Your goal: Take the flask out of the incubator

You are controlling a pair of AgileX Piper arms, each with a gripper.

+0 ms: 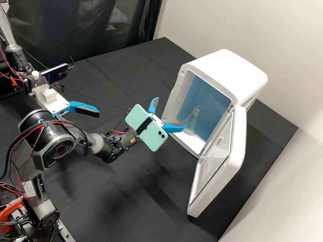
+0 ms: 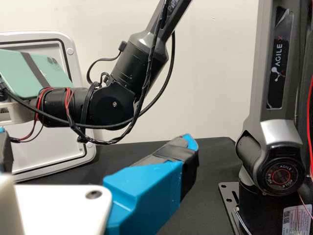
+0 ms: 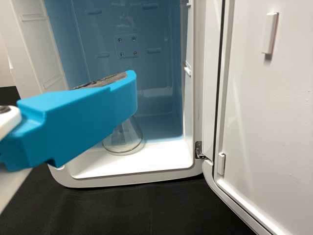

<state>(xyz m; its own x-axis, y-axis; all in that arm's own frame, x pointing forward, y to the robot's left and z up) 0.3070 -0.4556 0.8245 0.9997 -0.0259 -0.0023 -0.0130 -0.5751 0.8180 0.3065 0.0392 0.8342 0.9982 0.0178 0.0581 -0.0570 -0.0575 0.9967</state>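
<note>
A clear conical flask stands upright on the floor of the white incubator, inside its blue-lit chamber. The door hangs wide open toward the front. My right gripper is open just outside the chamber mouth, level with the flask and a short way from it, holding nothing. In the right wrist view one blue finger covers part of the flask. My left gripper hovers above the bench far to the left, away from the incubator.
A mint-green phone is strapped to the right wrist, and a dark phone sits on the left wrist. The open door flanks the chamber mouth. An arm base stands beside the left gripper. The bench edge runs close behind the incubator.
</note>
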